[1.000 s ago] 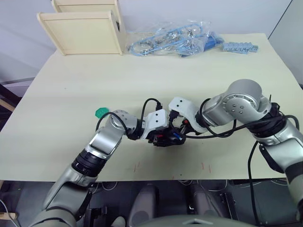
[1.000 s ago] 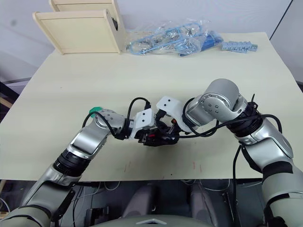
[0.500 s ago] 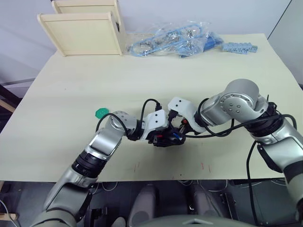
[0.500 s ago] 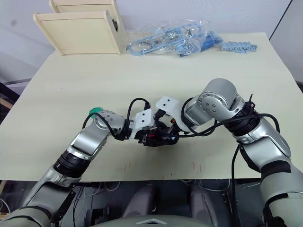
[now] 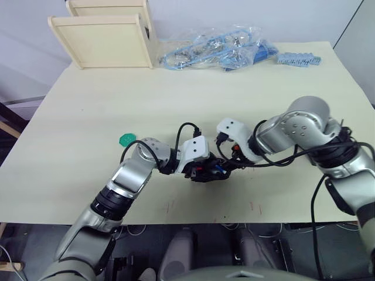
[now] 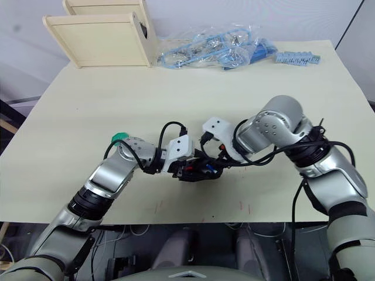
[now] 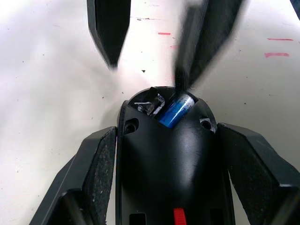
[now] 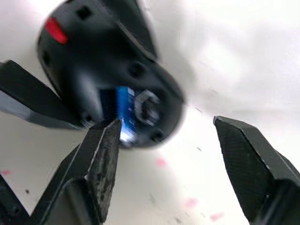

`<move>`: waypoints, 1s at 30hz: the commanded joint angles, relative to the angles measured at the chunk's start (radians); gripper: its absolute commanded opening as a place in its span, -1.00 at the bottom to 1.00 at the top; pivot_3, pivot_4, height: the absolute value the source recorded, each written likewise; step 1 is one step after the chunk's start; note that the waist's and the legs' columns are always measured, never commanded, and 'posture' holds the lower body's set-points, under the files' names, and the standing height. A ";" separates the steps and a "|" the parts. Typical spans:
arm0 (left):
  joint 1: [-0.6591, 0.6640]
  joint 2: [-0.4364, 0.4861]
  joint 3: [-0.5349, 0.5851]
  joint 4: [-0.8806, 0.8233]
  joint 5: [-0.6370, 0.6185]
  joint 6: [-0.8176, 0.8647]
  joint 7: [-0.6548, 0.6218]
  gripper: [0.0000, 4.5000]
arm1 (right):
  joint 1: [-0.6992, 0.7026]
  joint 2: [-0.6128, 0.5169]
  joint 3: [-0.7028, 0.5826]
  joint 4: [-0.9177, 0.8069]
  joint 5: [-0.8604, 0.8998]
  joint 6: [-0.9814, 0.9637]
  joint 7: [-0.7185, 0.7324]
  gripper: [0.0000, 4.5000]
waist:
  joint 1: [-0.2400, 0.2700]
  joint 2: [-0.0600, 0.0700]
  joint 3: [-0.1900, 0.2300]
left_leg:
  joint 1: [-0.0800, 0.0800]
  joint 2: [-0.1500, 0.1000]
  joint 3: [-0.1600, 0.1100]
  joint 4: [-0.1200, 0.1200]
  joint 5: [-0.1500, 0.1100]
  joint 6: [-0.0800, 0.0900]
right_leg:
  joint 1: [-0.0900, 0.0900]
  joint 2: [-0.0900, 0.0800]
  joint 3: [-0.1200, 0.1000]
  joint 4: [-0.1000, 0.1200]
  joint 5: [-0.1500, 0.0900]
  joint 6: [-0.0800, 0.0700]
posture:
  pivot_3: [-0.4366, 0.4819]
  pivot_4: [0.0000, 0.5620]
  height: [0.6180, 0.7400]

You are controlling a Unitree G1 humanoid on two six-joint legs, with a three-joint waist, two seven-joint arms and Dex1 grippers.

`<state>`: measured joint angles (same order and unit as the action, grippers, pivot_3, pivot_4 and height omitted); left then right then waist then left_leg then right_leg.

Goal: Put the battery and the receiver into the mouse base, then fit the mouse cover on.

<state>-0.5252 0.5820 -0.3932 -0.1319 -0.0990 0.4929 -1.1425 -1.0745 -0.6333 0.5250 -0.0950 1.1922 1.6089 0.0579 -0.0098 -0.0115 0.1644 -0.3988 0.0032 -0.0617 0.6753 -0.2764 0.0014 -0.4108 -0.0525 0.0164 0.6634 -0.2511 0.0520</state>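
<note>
At frame centre, the left gripper (image 7: 164, 178) clamps the mouse base (image 7: 166, 164) holding the battery (image 7: 176, 110); the right gripper (image 8: 164, 154) gapes beside it.

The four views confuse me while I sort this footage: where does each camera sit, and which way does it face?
Eye views: on the head, looking down over both arms at the table.
Left wrist view: along the left gripper, whose fingers flank the mouse base, battery inside.
Right wrist view: along the open right gripper at the same base.
Shared: both wrist views show the base and battery.
</note>
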 commanded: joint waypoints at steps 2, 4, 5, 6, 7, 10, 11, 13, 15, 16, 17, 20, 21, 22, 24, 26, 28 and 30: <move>0.011 -0.005 -0.035 0.003 0.021 0.005 0.012 0.30 | 0.030 -0.042 -0.117 -0.093 0.099 0.006 -0.019 0.33 | -0.001 0.000 0.000 | 0.000 0.000 0.000 0.000 0.000 0.000 | 0.000 0.000 0.000 0.000 0.000 0.000 | -0.05 -0.47 1.00; 0.009 -0.005 -0.034 0.005 0.021 0.004 0.011 0.30 | 0.070 -0.032 -0.205 -0.137 0.098 0.006 -0.032 0.33 | -0.001 0.000 0.000 | 0.000 0.000 0.000 0.000 0.000 0.000 | 0.000 0.000 0.000 0.000 0.000 0.000 | -0.05 -0.47 1.00; 0.008 -0.005 -0.033 0.005 0.020 0.004 0.011 0.30 | 0.100 -0.034 -0.256 -0.164 0.098 0.005 -0.033 0.33 | -0.001 0.000 0.000 | 0.000 0.000 0.000 0.000 0.000 0.000 | 0.000 0.000 0.000 0.000 0.000 0.000 | -0.05 -0.47 1.00; 0.009 -0.003 -0.032 0.004 0.019 0.004 0.010 0.30 | 0.121 -0.035 -0.289 -0.184 0.100 0.005 -0.035 0.33 | 0.000 0.000 0.000 | 0.000 0.000 0.000 0.000 0.000 0.000 | 0.000 0.000 0.000 0.000 0.000 0.000 | -0.05 -0.47 1.00; 0.009 -0.002 -0.032 0.003 0.018 0.004 0.009 0.30 | 0.158 -0.027 -0.332 -0.211 0.096 -0.022 -0.041 0.33 | 0.001 0.000 0.000 | 0.000 0.000 0.000 0.000 0.000 0.000 | 0.000 0.000 0.000 0.000 0.000 0.000 | -0.05 -0.47 1.00; 0.006 0.001 -0.029 0.010 0.017 -0.001 0.006 0.30 | 0.288 -0.051 -0.423 -0.346 0.054 -0.130 -0.004 0.33 | 0.000 0.000 0.000 | 0.000 0.000 0.000 0.000 0.000 0.000 | 0.000 0.000 0.000 0.000 0.000 0.000 | -0.05 -0.47 1.00; 0.005 0.002 -0.028 0.013 0.017 -0.003 0.004 0.30 | 0.336 -0.078 -0.432 -0.402 0.045 -0.156 0.039 0.33 | 0.003 0.000 0.000 | 0.000 0.000 0.000 0.000 0.000 0.000 | 0.000 0.000 0.000 0.000 0.000 0.000 | -0.05 -0.47 1.00; 0.004 0.005 -0.026 0.012 0.015 -0.002 0.003 0.30 | 0.413 -0.099 -0.453 -0.460 0.030 -0.196 0.086 0.33 | 0.003 0.000 0.000 | -0.001 0.000 -0.001 -0.001 0.000 0.000 | 0.000 0.000 -0.001 -0.001 0.000 0.001 | -0.05 -0.47 1.00; 0.006 0.006 -0.027 0.009 0.014 -0.001 0.003 0.30 | 0.505 -0.067 -0.496 -0.461 0.031 -0.258 0.104 0.33 | -0.001 0.000 0.000 | 0.000 0.000 0.000 -0.001 0.000 0.000 | 0.000 0.000 0.000 -0.001 0.000 0.001 | -0.05 -0.47 1.00; 0.006 0.007 -0.027 0.009 0.015 -0.002 0.002 0.30 | 0.548 -0.055 -0.508 -0.473 0.009 -0.301 0.121 0.33 | -0.002 0.000 0.000 | 0.001 0.000 0.000 -0.001 0.000 0.000 | 0.001 0.000 0.000 0.000 0.000 0.001 | -0.05 -0.47 1.00; 0.007 0.008 -0.026 0.007 0.014 -0.002 0.002 0.30 | 0.581 -0.039 -0.517 -0.482 -0.018 -0.345 0.135 0.33 | -0.003 0.000 0.000 | 0.001 0.000 0.000 -0.001 0.000 0.000 | 0.001 0.000 0.001 0.000 0.000 0.001 | -0.05 -0.47 1.00; 0.010 0.012 -0.024 0.007 0.015 -0.006 0.001 0.30 | 0.680 -0.018 -0.499 -0.501 -0.152 -0.494 0.187 0.33 | -0.002 0.000 0.000 | 0.002 0.000 0.001 -0.001 0.000 0.000 | 0.001 0.000 0.001 0.000 0.000 0.001 | -0.05 -0.47 1.00; 0.010 0.013 -0.024 0.006 0.014 -0.006 0.001 0.30 | 0.713 -0.012 -0.496 -0.502 -0.184 -0.536 0.209 0.33 | -0.001 -0.001 0.000 | 0.002 0.000 0.000 -0.001 0.000 0.000 | 0.001 0.001 0.000 0.000 0.000 0.001 | -0.05 -0.47 1.00; 0.011 0.014 -0.023 0.006 0.014 -0.006 0.001 0.30 | 0.743 -0.011 -0.486 -0.507 -0.221 -0.584 0.243 0.33 | -0.001 -0.001 0.000 | 0.001 0.000 -0.001 -0.001 0.000 0.000 | 0.002 0.001 0.000 -0.001 0.000 0.001 | -0.05 -0.47 1.00; 0.011 0.015 -0.023 0.006 0.013 -0.007 0.001 0.30 | 0.784 -0.010 -0.468 -0.505 -0.280 -0.650 0.291 0.33 | -0.002 0.000 0.000 | 0.001 0.000 0.000 -0.001 0.000 0.000 | 0.002 0.001 0.000 -0.001 0.000 0.001 | -0.05 -0.47 1.00; 0.011 0.015 -0.023 0.007 0.013 -0.007 0.001 0.30 | 0.815 0.002 -0.456 -0.487 -0.329 -0.701 0.322 0.33 | -0.004 0.000 0.000 | 0.002 0.000 0.000 -0.001 0.000 0.000 | 0.002 0.001 0.000 0.000 0.000 0.001 | -0.05 -0.47 1.00; 0.011 0.016 -0.023 0.007 0.012 -0.007 0.002 0.30 | 0.831 0.015 -0.454 -0.476 -0.355 -0.730 0.343 0.33 | -0.004 0.000 0.000 | 0.003 0.000 0.000 -0.001 0.000 0.000 | 0.002 0.001 0.001 0.000 0.000 0.001 | -0.05 -0.47 1.00; 0.011 0.018 -0.022 0.009 0.012 -0.007 0.002 0.30 | 0.845 0.042 -0.430 -0.449 -0.403 -0.776 0.366 0.11 | -0.004 0.000 0.000 | 0.003 0.000 0.000 -0.001 0.000 0.000 | 0.002 0.001 0.001 0.000 0.000 0.001 | -0.05 -0.47 1.00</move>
<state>-0.5291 0.5945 -0.3923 -0.1277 -0.1024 0.4804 -1.1398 -0.2344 -0.6066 0.0891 -0.5417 0.8179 0.8808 0.4039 -0.0135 -0.0119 0.1643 -0.3962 0.0037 -0.0615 0.6745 -0.2764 0.0014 -0.4091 -0.0510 0.0171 0.6633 -0.2512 0.0526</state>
